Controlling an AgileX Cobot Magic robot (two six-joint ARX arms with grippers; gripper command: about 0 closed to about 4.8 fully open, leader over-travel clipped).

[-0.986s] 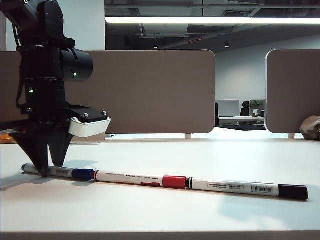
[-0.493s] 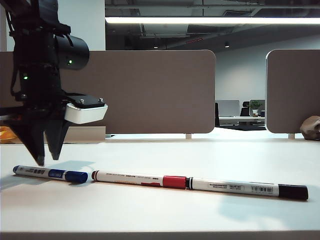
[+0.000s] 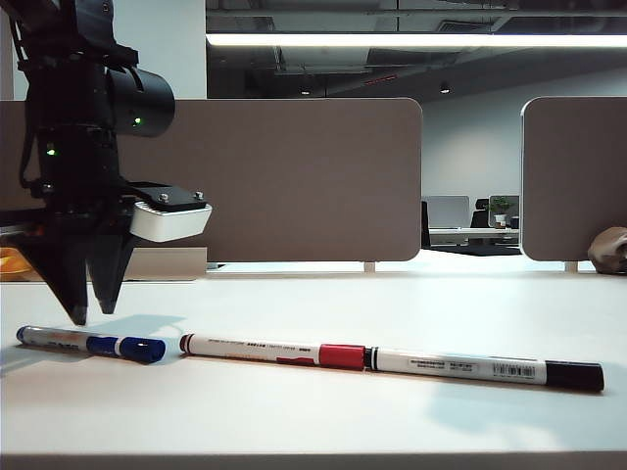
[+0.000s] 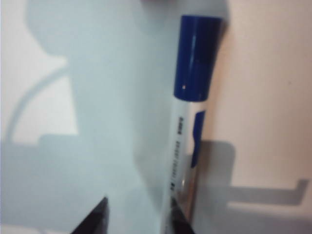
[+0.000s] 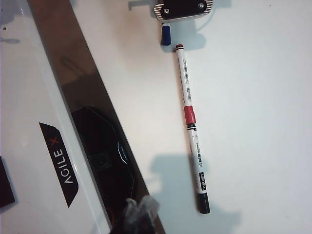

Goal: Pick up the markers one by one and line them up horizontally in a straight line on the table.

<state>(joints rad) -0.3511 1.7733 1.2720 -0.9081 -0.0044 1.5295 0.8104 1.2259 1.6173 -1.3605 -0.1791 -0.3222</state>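
Three markers lie nearly end to end on the white table (image 3: 392, 304). The blue-capped marker (image 3: 88, 344) is at the left, with a small gap to the red-capped marker (image 3: 265, 351), which runs on into the black-capped marker (image 3: 490, 369). My left gripper (image 3: 90, 311) hangs open just above the blue marker's barrel end, holding nothing. In the left wrist view the blue marker (image 4: 194, 102) lies on the table beside one fingertip of the left gripper (image 4: 139, 222). My right gripper (image 5: 140, 210) is shut and empty, off to the side over the robot's base, far from the red-capped marker (image 5: 185, 83) and black-capped marker (image 5: 199, 175).
Grey-brown divider panels (image 3: 294, 176) stand along the table's back edge. A brown lump (image 3: 612, 250) sits at the far right and something orange (image 3: 8, 262) at the left edge. The white robot base (image 5: 58, 161) and its dark strip fill one side of the right wrist view.
My left gripper has risen off the blue marker, still open. The blue marker has slid left, opening a gap to the red-capped marker. The right arm is still.
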